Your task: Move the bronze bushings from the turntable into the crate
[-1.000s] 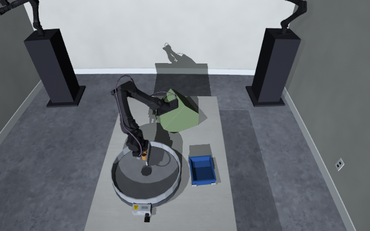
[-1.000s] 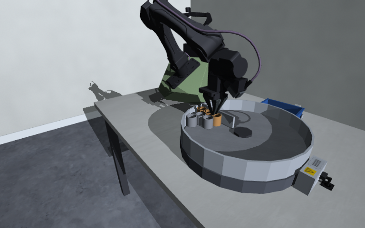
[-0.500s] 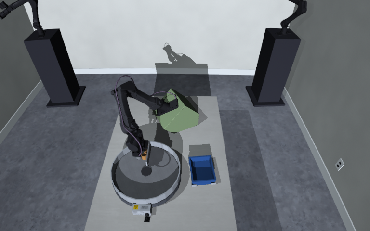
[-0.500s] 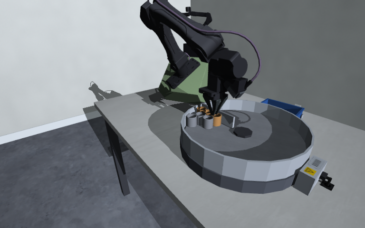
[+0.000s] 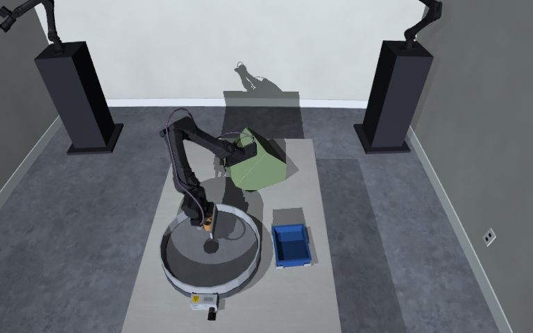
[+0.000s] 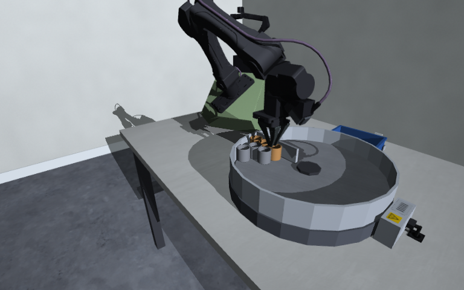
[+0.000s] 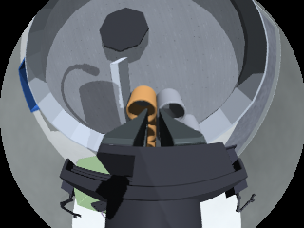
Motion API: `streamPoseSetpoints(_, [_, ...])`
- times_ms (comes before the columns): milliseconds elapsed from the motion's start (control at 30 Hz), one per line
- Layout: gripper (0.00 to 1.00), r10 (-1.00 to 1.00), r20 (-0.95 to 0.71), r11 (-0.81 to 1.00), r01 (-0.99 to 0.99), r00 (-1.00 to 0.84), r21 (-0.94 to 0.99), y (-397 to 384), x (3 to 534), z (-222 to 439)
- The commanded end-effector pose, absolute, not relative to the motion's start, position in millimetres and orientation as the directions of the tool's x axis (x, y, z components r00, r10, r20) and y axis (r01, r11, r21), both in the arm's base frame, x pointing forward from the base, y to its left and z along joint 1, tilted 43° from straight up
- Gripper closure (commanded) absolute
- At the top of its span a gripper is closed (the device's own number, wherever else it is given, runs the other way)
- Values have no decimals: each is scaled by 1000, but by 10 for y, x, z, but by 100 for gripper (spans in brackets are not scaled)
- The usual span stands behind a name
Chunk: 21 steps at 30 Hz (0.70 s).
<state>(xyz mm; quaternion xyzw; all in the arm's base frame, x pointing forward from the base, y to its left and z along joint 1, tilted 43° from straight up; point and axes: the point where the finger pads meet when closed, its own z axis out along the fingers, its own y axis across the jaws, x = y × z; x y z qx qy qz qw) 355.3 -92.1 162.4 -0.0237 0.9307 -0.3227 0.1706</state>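
Gripper fingers stand slightly apart, apparently clasping nothing, over the nearest bronze bushing on the turntable. Closing off its rim could miss; opening wide could knock the adjacent steel bushing.

A faceted green block sits on the surface. Two dark pedestals stand on the floor, and a power outlet is on the wall.
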Motion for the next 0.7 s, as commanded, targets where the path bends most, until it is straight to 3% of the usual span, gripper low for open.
streamPoseSetpoints(0, [85, -172, -332, 795, 69, -928, -603, -865, 3558, 1664])
streamPoseSetpoints(667, [85, -170, -331, 795, 69, -928, -602, -881, 3551, 1656])
